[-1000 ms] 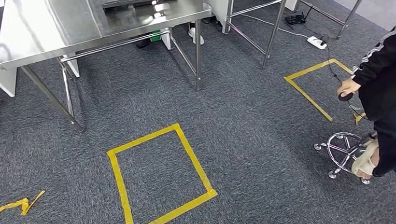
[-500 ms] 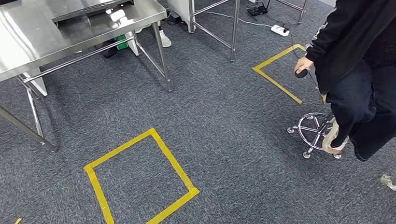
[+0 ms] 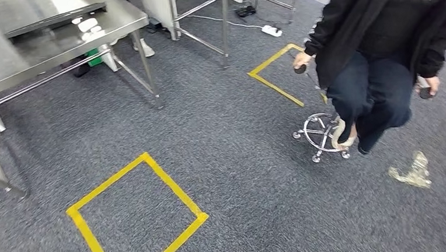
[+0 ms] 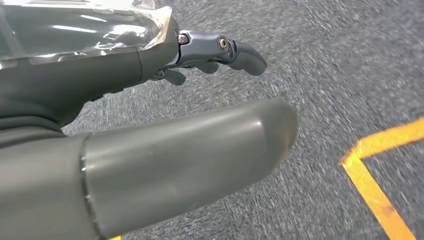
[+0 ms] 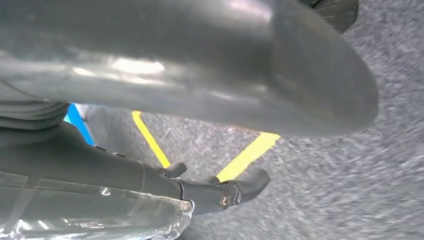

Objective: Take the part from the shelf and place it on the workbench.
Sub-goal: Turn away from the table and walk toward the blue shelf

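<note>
Part and shelf: whereabouts cannot be told from these views, so fetching not yet begun. Judged from the task alone: probably a rigid workshop piece, weight unknown, possibly smooth-faced and slippery against hard fingers. Best taken around its middle, thumb set opposite the fingers, and lifted level; exact hold to be settled once seen.

Left hand [image 4: 125, 75] released, thick grey thumb apart from the darker fingers, nothing between them, hanging above the dark grey carpet [image 3: 241, 177]. Right hand [image 5: 100, 165] likewise released and empty, fingers loosely spread over carpet and yellow tape.

In the head view, at eleven o'clock, a stainless steel table [image 3: 40, 49], likely the workbench, carrying a long flat black tray [image 3: 56, 19] near its far edge. At seven o'clock, a yellow tape square [image 3: 176, 185] stuck to the carpet. At one o'clock, a second yellow tape outline [image 3: 275, 89], and past it a white power strip [image 3: 271, 30] with its cable. At two o'clock, a person in dark clothing [image 3: 378, 29] perched on a chrome wheeled stool [image 3: 323, 134], something small and dark in each hand. At four o'clock, a crumpled scrap of clear plastic wrap [image 3: 412, 172] lying on the carpet, well apart from the stool.

Worth watching while walking: person and stool close to the path, loose wrap underfoot.
</note>
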Motion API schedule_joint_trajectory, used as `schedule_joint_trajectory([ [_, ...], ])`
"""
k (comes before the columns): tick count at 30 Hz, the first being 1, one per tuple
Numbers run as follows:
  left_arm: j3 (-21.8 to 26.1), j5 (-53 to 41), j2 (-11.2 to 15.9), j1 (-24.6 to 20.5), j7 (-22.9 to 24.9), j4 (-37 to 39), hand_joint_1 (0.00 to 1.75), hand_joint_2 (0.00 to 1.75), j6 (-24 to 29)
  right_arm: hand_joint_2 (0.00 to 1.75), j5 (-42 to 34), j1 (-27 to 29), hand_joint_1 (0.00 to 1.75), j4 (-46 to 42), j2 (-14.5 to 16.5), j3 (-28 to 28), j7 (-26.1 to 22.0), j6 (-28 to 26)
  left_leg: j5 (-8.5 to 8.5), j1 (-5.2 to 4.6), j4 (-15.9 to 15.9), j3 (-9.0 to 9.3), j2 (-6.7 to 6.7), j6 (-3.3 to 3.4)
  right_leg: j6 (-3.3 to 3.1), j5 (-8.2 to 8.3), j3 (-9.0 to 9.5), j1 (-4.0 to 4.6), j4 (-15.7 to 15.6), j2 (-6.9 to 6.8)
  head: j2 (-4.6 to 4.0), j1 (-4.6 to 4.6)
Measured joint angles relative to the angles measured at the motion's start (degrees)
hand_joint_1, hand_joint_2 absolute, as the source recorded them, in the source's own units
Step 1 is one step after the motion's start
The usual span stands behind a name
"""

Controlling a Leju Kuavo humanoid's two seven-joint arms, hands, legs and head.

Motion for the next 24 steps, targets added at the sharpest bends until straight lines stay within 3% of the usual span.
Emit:
schedule_joint_trajectory([
  [1,0.0,0.0,0.0,0.0,0.0,0.0,0.00,0.00,0.0,0.00,0.0,0.2,0.00,0.0,0.0,-0.1,0.0,0.0,-0.03,0.02,0.0,-0.01,0.79,-0.04,0.45,-0.14,-0.40,-0.22,1.0,-0.21,0.00,0.01],
  [2,0.0,0.0,0.0,0.0,0.0,0.0,0.00,0.00,0.0,0.00,0.0,0.3,0.00,0.1,0.0,-0.2,0.0,0.0,-0.07,0.08,0.0,0.02,1.50,-0.13,1.05,0.61,0.45,-0.44,-0.4,-0.47,0.00,0.02],
  [4,0.0,0.0,-0.1,-0.1,0.0,0.0,0.00,0.00,0.0,0.00,-0.1,0.5,0.00,0.1,-0.1,-0.2,0.0,0.0,-0.24,0.20,0.0,0.27,2.76,-0.52,2.18,3.55,5.03,-0.82,-8.7,-2.27,0.00,0.05],
  [5,0.0,0.0,-0.1,-0.1,-0.1,0.0,0.00,0.00,0.0,0.00,-0.1,0.5,0.00,0.1,-0.1,-0.2,-0.1,0.0,-0.42,0.12,0.1,0.48,3.32,-0.90,2.35,4.85,7.07,-0.75,-12.5,-3.66,0.00,0.09],
  [7,0.0,0.0,-0.1,-0.2,-0.2,0.0,0.00,0.00,0.0,0.00,-0.1,0.3,0.00,0.1,0.0,-0.3,-0.5,-0.1,-0.80,-0.15,0.0,1.07,4.36,-1.78,1.62,5.99,8.74,-0.41,-15.8,-5.22,0.00,0.05],
  [9,0.0,0.0,-0.1,-0.3,-0.5,0.0,0.00,0.00,-0.2,0.00,-0.4,0.5,0.00,0.2,-0.1,-0.5,-1.0,-0.1,-1.06,-0.16,-0.3,1.70,5.34,-2.59,0.51,6.16,8.67,-0.22,-15.6,-4.16,0.00,-0.09],
  [10,0.0,0.0,0.0,-0.4,-0.6,0.0,0.00,0.00,-0.3,0.00,-0.6,0.6,0.00,0.2,-0.1,-0.6,-1.3,-0.2,-1.49,0.01,0.0,1.82,4.86,-2.91,0.08,6.30,8.75,-0.45,-15.7,-3.51,0.00,-0.20],
  [12,0.0,0.1,0.0,-0.3,-1.0,0.1,0.00,0.00,-0.5,0.00,-1.0,0.7,0.00,0.3,-0.1,-1.0,-1.8,-0.5,-4.03,0.29,3.3,0.61,2.06,-3.21,-0.86,6.64,8.97,-0.90,-15.9,-2.21,0.00,-0.50],
  [14,0.0,0.2,0.0,0.0,-1.4,0.1,0.00,0.00,-0.6,0.00,-1.2,0.7,0.00,0.4,0.0,-1.2,-2.0,-0.8,-8.06,0.30,10.7,-2.84,-0.85,-3.13,-1.48,6.74,8.82,-0.75,-15.9,-0.89,0.00,-0.69],
  [15,0.0,0.4,0.0,0.2,-1.6,0.1,0.00,0.00,-0.6,0.00,-1.3,0.7,0.00,0.5,0.0,-1.3,-2.0,-0.9,-9.30,0.25,14.1,-4.62,-1.41,-3.07,-1.64,6.74,8.80,-0.54,-15.9,-0.12,0.00,-0.69],
  [16,0.0,0.5,0.0,0.3,-1.7,0.2,0.00,0.00,-0.6,0.00,-1.4,0.8,0.00,0.6,0.0,-1.4,-2.0,-0.9,-9.40,0.23,15.9,-5.74,-1.64,-3.00,-1.65,6.73,8.83,-0.37,-15.8,0.70,0.00,-0.69],
  [17,0.0,0.6,0.0,0.4,-1.7,0.2,0.00,0.00,-0.6,0.00,-1.4,0.8,0.00,0.7,0.0,-1.4,-2.0,-0.9,-8.26,0.23,15.4,-5.85,-1.75,-2.90,-1.65,6.71,8.89,-0.25,-15.8,1.53,0.00,-0.69],
  [18,0.0,0.7,0.0,0.5,-1.7,0.2,0.00,0.00,-0.6,0.00,-1.4,0.9,0.00,0.8,0.0,-1.5,-2.0,-0.9,-6.21,0.25,13.0,-5.00,-1.95,-2.77,-1.64,6.70,8.97,-0.20,-15.7,2.34,0.00,-0.69],
  [20,0.1,1.0,0.0,0.5,-1.8,0.2,0.00,0.00,-0.6,0.00,-1.1,0.9,0.00,0.8,0.0,-1.5,-2.3,-0.9,-2.20,0.41,5.7,-2.13,-3.85,-2.55,-1.45,6.58,8.86,-0.02,-15.4,3.85,0.00,-0.72],
  [22,0.1,1.3,0.0,0.6,-1.7,0.2,0.00,0.00,-0.5,0.00,-0.9,0.7,0.00,0.8,0.0,-1.5,-2.5,-0.9,-0.88,0.34,1.8,-0.70,-5.32,-2.31,-0.97,6.52,8.39,0.18,-15.1,5.05,0.00,-0.70],
  [24,0.2,1.6,0.0,0.6,-1.7,0.3,0.00,0.00,-0.4,0.00,-0.6,0.7,0.00,0.9,0.0,-1.5,-2.6,-0.8,-0.82,-0.04,1.5,-0.61,-4.61,-1.74,-0.26,6.70,7.79,0.06,-15.3,6.08,0.00,-0.67],
])
